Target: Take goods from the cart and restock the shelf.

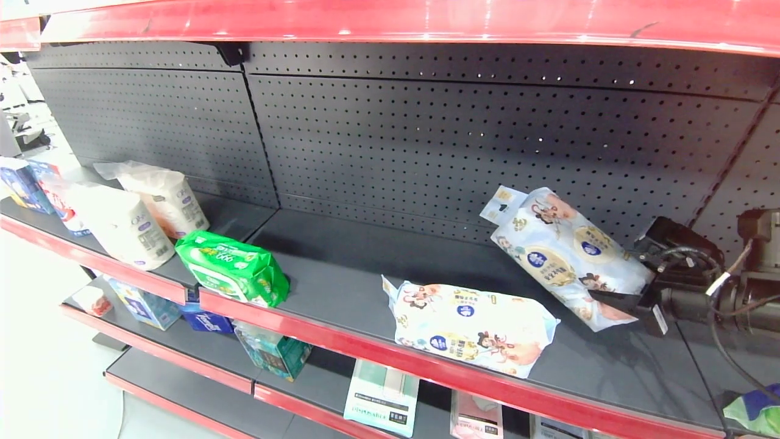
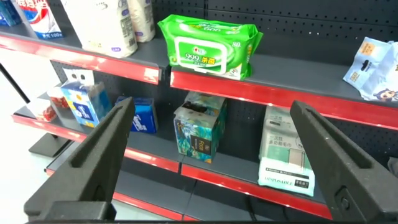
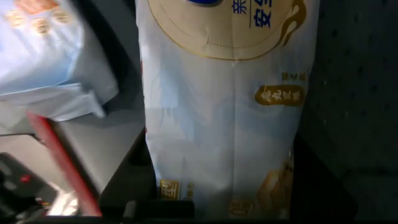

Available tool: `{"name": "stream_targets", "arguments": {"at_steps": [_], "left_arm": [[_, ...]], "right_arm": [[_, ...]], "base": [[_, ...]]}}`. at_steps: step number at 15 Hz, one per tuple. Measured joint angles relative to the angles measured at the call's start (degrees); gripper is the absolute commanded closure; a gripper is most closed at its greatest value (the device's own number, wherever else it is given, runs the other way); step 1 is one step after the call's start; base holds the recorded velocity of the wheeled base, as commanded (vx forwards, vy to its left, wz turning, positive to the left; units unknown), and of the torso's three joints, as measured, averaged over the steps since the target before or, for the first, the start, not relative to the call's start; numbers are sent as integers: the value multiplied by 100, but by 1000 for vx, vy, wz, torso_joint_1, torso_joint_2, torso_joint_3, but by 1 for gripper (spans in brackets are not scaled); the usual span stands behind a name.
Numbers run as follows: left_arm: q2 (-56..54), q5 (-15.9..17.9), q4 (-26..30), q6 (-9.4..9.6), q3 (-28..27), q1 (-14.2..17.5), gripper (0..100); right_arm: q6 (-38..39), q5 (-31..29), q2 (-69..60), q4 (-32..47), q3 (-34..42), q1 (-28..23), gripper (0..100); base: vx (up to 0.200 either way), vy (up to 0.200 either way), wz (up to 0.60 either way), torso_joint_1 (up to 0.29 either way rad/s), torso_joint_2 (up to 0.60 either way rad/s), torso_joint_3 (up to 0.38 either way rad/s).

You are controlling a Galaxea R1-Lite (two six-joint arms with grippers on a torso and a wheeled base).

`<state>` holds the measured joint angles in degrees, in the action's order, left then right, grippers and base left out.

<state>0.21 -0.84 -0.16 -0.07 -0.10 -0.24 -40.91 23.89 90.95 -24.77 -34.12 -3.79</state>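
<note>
On the shelf [image 1: 341, 256], from the left, sit white rolls [image 1: 128, 225], a green wipes pack [image 1: 234, 267] and one cartoon-print tissue pack [image 1: 469, 326] lying flat; the wide bare stretches suggest restocking is only partly done. The left end effector [image 2: 211, 109] hangs spread apart and empty. The right end effector [image 1: 627, 302] is clamped on a second tissue pack [image 1: 570, 256], tilted over the shelf's right part and not yet released.

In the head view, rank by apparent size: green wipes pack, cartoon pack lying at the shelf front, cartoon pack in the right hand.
Largest: the lying cartoon pack and the held cartoon pack look alike, so unranked.
Smallest: the green wipes pack.
</note>
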Motion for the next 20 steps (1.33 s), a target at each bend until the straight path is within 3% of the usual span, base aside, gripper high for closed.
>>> {"name": "stream_targets", "arguments": {"at_steps": [3,8,17,18,20], "left_arm": [[0,-2,2,0,0,-2,0],[0,-2,0,0,0,2,0],[0,-2,2,0,0,-2,0],[0,-2,2,0,0,-2,0],[0,-2,0,0,0,0,0]], "right_arm": [[-622,288,618,-10,-581,-179,100],[-1106,341,1111,12,-741,295,100],[-1145,79,1659,-10,-956,657,100],[-1145,79,1687,-16,-967,681,0],[-1136,77,1735,-13,-1011,731,0]], "base": [[0,0,0,0,0,0],[0,0,0,0,0,0],[0,0,0,0,0,0],[0,0,0,0,0,0],[0,0,0,0,0,0]]}}
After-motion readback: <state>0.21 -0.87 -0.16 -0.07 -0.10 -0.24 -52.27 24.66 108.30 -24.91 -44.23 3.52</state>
